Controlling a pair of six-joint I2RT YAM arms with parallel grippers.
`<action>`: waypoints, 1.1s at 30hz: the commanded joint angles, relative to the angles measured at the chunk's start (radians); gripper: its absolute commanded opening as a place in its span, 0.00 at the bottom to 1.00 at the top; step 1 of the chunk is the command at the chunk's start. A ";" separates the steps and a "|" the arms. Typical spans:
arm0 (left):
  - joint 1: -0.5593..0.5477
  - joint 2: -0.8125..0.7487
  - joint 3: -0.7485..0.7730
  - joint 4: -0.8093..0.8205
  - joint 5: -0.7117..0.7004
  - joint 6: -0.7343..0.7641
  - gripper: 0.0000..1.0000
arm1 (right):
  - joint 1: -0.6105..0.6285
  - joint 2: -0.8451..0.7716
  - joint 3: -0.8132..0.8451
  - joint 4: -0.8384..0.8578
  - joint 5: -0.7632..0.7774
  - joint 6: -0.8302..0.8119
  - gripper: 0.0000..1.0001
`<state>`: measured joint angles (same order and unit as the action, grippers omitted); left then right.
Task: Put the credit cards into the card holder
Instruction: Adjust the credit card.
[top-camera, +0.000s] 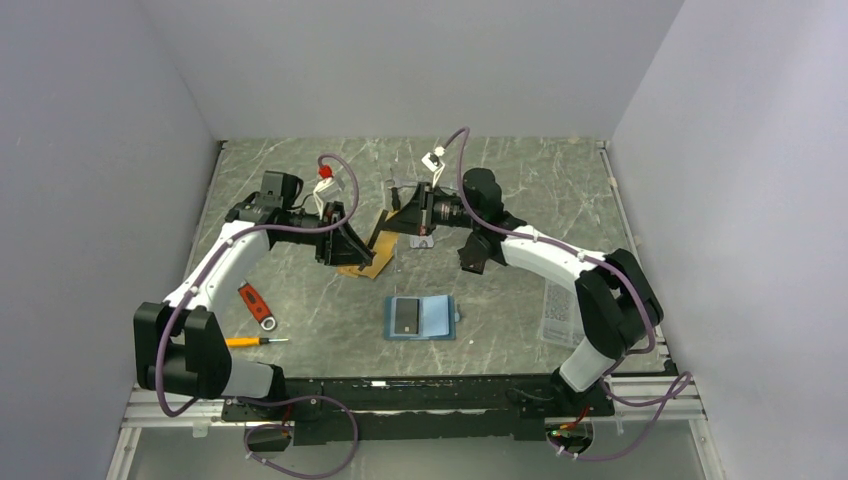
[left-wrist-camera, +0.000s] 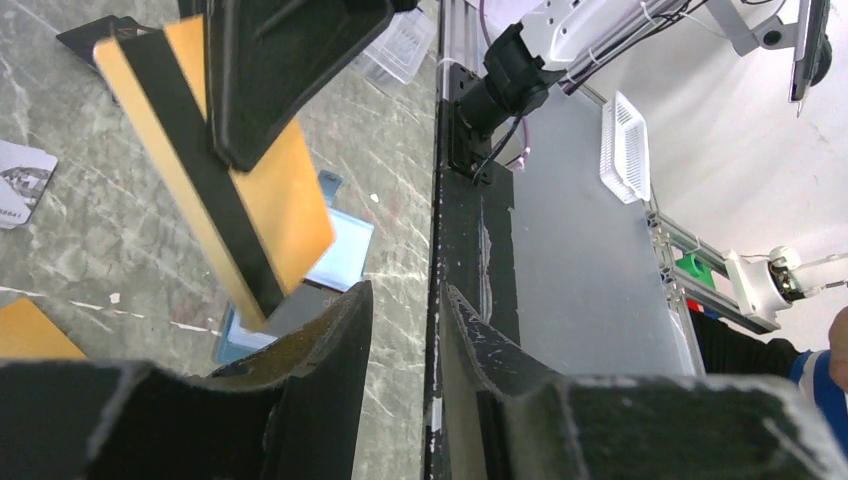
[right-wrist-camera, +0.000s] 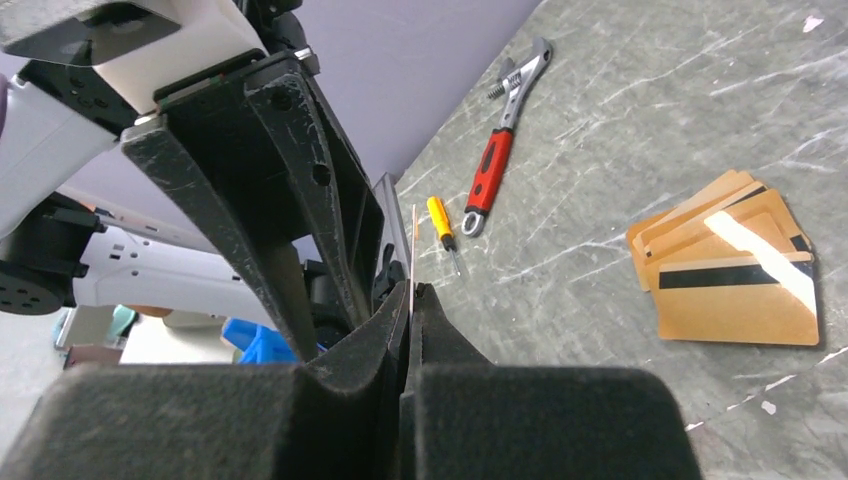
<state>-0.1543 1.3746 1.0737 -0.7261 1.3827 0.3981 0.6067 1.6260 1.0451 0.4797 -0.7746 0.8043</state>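
Credit cards, thin rectangular plastic ones, lay in three places. One orange-gold card with a black stripe (left-wrist-camera: 292, 205) was off the surface, pinched on edge between the right fingers (right-wrist-camera: 385, 322), which pressed together on it. It hung over the middle of the grey marbled surface (top-camera: 520, 190), toward the far edge. A fanned heap of matching orange-gold cards (right-wrist-camera: 735, 290) rested flat just beside and below it; at least four edges showed, though the exact count could not be read. One dark brown-black card (top-camera: 405, 314) already sat in the left pocket of the teal-blue folding card holder (top-camera: 437, 316).

That single holder lay open and flat at the middle, near the near edge, its long axis running along that edge. From the held card it lay straight toward the near edge, so the coming move likely called for a pull inward and a turn to lay the card flat. The left fingers looked slightly nearer the holder.

The left fingers (left-wrist-camera: 335, 352) were narrowly parted, holding nothing, facing the held card.

Near the left edge lay one red-handled wrench (right-wrist-camera: 492, 165) and one yellow-handled screwdriver (right-wrist-camera: 440, 222); one clear printed packet (top-camera: 558, 312) lay by the right edge.
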 joint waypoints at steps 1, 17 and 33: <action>-0.008 -0.036 0.008 0.052 0.038 -0.038 0.38 | 0.019 -0.001 -0.005 0.057 0.020 -0.018 0.00; 0.005 -0.051 0.053 0.073 -0.134 -0.019 0.71 | 0.020 -0.077 -0.035 -0.052 -0.119 -0.072 0.00; -0.047 0.017 0.148 -0.281 -0.033 0.311 0.39 | 0.050 0.003 0.097 -0.104 -0.258 -0.093 0.00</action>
<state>-0.1997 1.3735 1.1618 -0.8639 1.2736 0.5575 0.6579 1.6127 1.0767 0.3676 -0.9623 0.7372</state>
